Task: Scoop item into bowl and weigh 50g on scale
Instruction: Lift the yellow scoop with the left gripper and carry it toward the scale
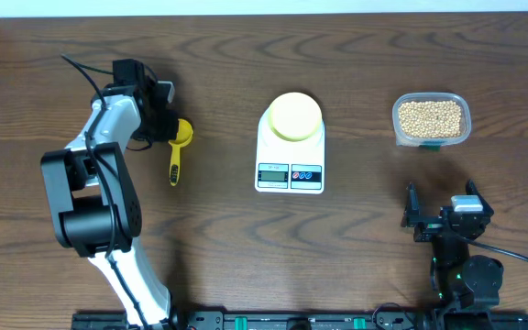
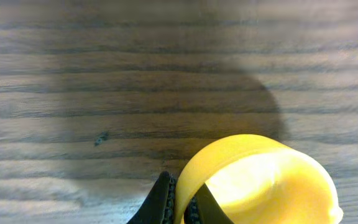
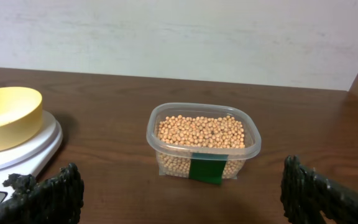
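The tan beans fill a clear plastic tub at the right; both show in the right wrist view, beans and tub. The pale-yellow bowl sits on the white scale, also seen at the left of the right wrist view, bowl and scale. My left gripper is shut on the rim of the bright yellow scoop, pinching it between both fingers. My right gripper is open and empty, in front of the tub.
The scoop's handle is over the wooden table, pointing toward the front. A pale wall stands behind the table's far edge. Both arm bases stand at the front edge.
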Controlling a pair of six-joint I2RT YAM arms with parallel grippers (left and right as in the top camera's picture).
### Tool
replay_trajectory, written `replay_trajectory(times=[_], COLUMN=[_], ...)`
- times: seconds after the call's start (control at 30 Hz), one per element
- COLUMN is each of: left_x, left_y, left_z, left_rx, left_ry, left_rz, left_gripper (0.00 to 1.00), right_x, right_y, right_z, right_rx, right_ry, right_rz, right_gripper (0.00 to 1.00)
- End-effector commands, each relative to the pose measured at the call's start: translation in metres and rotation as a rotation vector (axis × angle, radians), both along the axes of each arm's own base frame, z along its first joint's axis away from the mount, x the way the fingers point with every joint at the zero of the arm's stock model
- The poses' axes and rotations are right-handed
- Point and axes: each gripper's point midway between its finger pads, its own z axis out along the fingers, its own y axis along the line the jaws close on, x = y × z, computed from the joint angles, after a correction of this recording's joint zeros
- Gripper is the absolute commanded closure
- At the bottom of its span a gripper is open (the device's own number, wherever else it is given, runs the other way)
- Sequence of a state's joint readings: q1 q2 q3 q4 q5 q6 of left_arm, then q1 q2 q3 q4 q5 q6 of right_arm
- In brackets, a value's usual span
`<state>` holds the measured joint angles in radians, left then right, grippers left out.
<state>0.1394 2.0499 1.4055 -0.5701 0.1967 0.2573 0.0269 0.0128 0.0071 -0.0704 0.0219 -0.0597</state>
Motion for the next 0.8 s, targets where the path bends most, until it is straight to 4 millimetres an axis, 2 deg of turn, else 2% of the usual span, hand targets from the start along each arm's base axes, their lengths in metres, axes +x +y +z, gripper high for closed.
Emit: replay_trajectory(times=[0.0, 0.03, 0.1, 0.17, 0.3, 0.43, 0.77], left_x=[0.015, 0.019, 0.020, 0.019, 0.020, 0.018, 0.022], left_y=[0.001, 0.002, 0.002, 0.002, 0.002, -0.001, -0.013], left_z=[0.060, 0.083, 0.113, 0.137, 0.171, 0.172, 0.176], left_rx=[-0.020, -0.038, -0.081, -0.137, -0.240, -0.300, -0.337], left_ry=[-0.146, -0.200, -0.262, -0.305, -0.371, -0.352, -0.360], left_rz=[0.102, 0.157, 0.257, 0.368, 0.537, 0.615, 0.580], left_gripper=[0.92, 0.92, 0.92, 0.93, 0.92, 0.92, 0.92], right_x=[0.000, 0.000, 0.000, 0.000, 0.000, 0.000, 0.000], right_y=[0.002, 0.002, 0.002, 0.002, 0.002, 0.002, 0.002], right_z=[-0.001, -0.001, -0.001, -0.001, -0.001, -0.001, -0.001], right_rx=[-0.009, -0.009, -0.009, -0.009, -0.009, -0.009, -0.009], right_ry=[0.002, 0.002, 0.002, 0.002, 0.002, 0.002, 0.002], right_rz=[0.008, 0.008, 0.008, 0.008, 0.008, 0.008, 0.008], right_gripper=[0.01, 0.01, 0.01, 0.01, 0.01, 0.01, 0.01])
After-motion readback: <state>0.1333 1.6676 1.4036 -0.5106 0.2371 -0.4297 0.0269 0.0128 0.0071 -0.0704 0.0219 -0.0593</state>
